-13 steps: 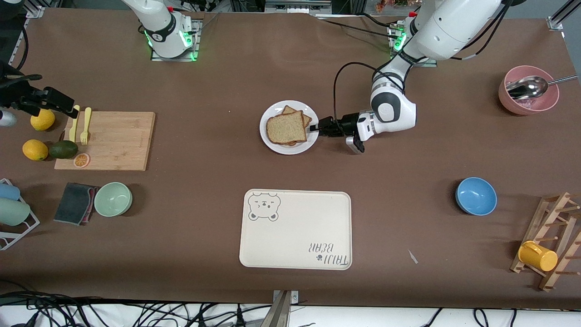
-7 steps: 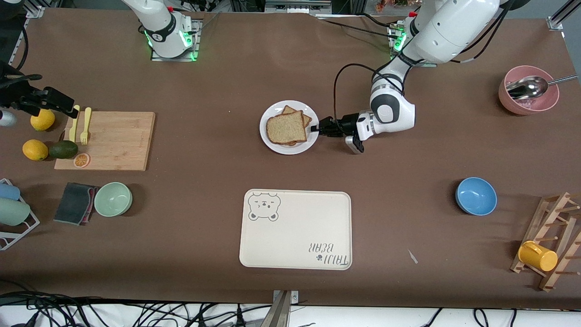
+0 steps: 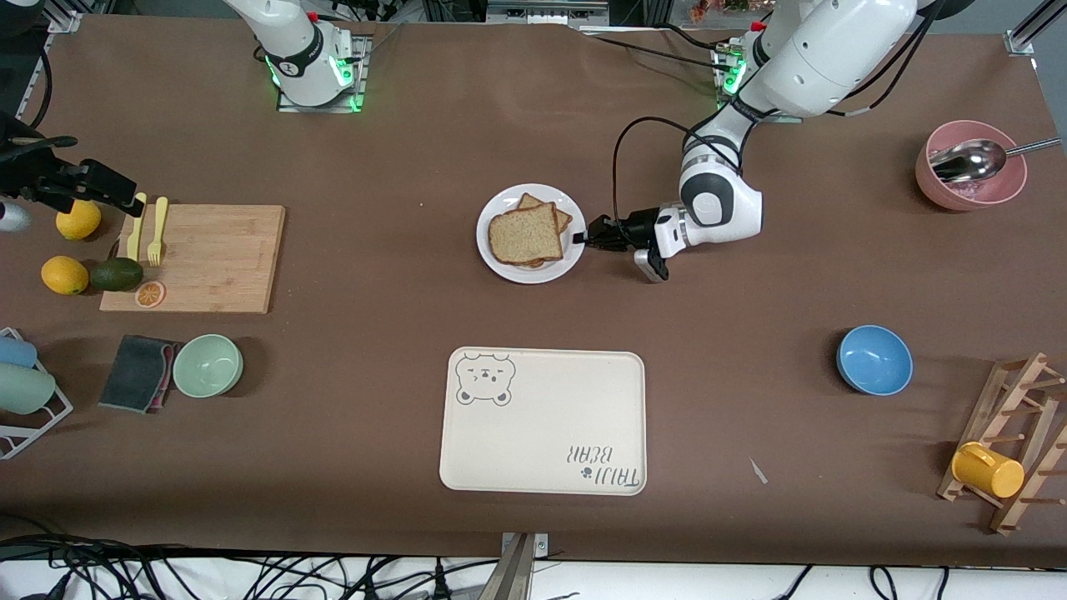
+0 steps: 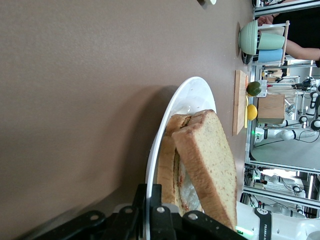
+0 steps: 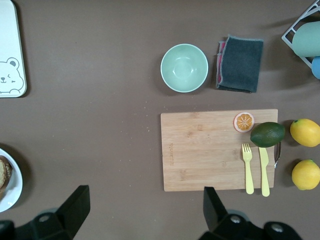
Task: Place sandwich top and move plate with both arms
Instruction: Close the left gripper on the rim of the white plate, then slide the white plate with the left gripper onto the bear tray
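Note:
The white plate (image 3: 493, 255) sits mid-table with the sandwich on it. The sandwich top (image 3: 523, 234), a speckled brown bread slice, lies on the stack, slightly askew over a lower slice. My left gripper (image 3: 582, 237) is at the plate's edge toward the left arm's end, low and level. In the left wrist view the plate's rim (image 4: 186, 94) runs between the two fingers, which are shut on it (image 4: 150, 192), with the sandwich top (image 4: 207, 160) just past them. My right gripper (image 5: 145, 190) is open and empty, high over bare table beside the cutting board (image 5: 200, 150).
A cream bear tray (image 3: 542, 421) lies nearer the front camera than the plate. A blue bowl (image 3: 874, 359), pink bowl with spoon (image 3: 971, 171) and rack with yellow cup (image 3: 988, 469) stand toward the left arm's end. The cutting board (image 3: 200, 258) and green bowl (image 3: 207, 365) are toward the right arm's end.
My left gripper's fingertips have closed on the plate's rim. The plate and sandwich have not moved.

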Available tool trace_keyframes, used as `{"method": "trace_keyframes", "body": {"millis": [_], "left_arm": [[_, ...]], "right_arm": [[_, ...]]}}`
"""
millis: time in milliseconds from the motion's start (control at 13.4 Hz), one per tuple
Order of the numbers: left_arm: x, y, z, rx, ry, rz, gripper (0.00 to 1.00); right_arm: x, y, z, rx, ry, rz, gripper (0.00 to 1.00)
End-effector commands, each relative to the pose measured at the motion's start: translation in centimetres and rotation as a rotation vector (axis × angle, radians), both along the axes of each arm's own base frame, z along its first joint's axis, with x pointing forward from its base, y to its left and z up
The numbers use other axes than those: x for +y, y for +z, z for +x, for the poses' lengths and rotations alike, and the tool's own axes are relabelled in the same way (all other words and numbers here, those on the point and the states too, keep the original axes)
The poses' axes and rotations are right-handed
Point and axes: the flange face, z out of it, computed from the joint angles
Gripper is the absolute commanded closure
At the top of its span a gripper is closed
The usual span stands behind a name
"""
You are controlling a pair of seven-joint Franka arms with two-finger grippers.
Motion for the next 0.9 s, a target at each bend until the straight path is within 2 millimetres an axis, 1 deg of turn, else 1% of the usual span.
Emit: {"method": "trace_keyframes", "body": {"millis": [0, 299, 524, 673, 823], "left_arm": [[-0.4, 0.0, 0.1, -0.020, 0.021, -0.010, 1.00], [-0.2, 0.1, 0.5, -0.024, 0.027, -0.013, 1.00], [-0.1, 0.8, 1.1, -0.036, 0.035, -0.023, 1.00], [0.7, 1.2, 2.0, -0.042, 0.059, -0.033, 1.00], [0.8, 2.3, 3.1, -0.056, 0.075, -0.040, 1.00]], "right_arm": [[0.1, 0.7, 0.0, 0.003, 0.000, -0.004, 0.00], [0.1, 0.7, 0.0, 0.003, 0.000, -0.004, 0.00], [0.1, 0.7, 0.0, 0.003, 0.000, -0.004, 0.00], [0.1, 0.7, 0.0, 0.003, 0.000, -0.004, 0.00], [0.1, 0.7, 0.0, 0.003, 0.000, -0.004, 0.00]]}}
